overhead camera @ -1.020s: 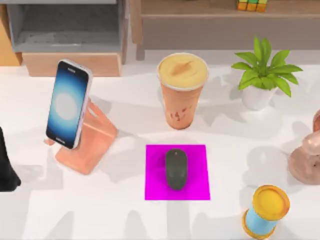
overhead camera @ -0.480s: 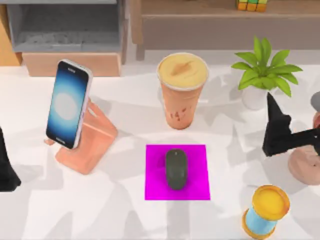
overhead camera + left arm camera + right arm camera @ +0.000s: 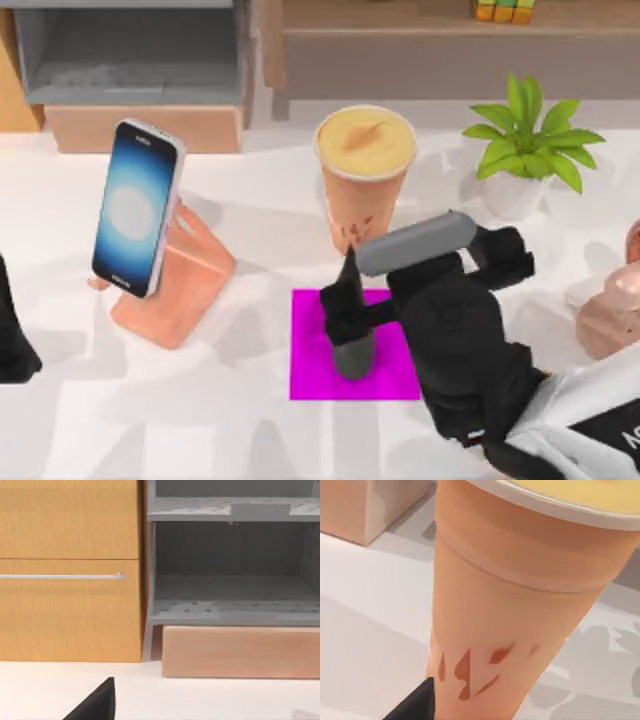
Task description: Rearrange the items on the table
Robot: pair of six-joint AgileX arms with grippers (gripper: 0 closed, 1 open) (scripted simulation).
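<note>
Top view: our right gripper [image 3: 345,300] hangs over the far edge of the magenta mat [image 3: 310,375], its dark fingers [image 3: 348,272] pointing toward the cup [image 3: 364,180]. The mouse [image 3: 353,355] lies directly beneath and just nearside of the fingertips, partly covered by them, resting on the mat. We cannot tell whether the fingers touch the mouse or hang above it, nor how wide they stand; nothing appears to be held. The cup stands upright just beyond the gripper. The phone [image 3: 136,208] leans on its orange stand [image 3: 185,285], well to the gripper's left, screen tilted up for viewing. A potted plant [image 3: 528,150] stands beyond and to the gripper's right. Our left gripper [image 3: 12,330] is parked at the left edge of the table [image 3: 150,420]. We judge the cup to be the likely target, since the fingers point toward it.

Left wrist view: a dark fingertip [image 3: 97,705] shows low in the frame against the white table, facing a wooden cabinet and grey shelves [image 3: 230,605]. Its opening cannot be judged.

Right wrist view: the cup's orange wall [image 3: 510,610] stands close ahead, with one dark fingertip [image 3: 420,705] at its foot. This nearness suggests an approach to the cup.
</note>
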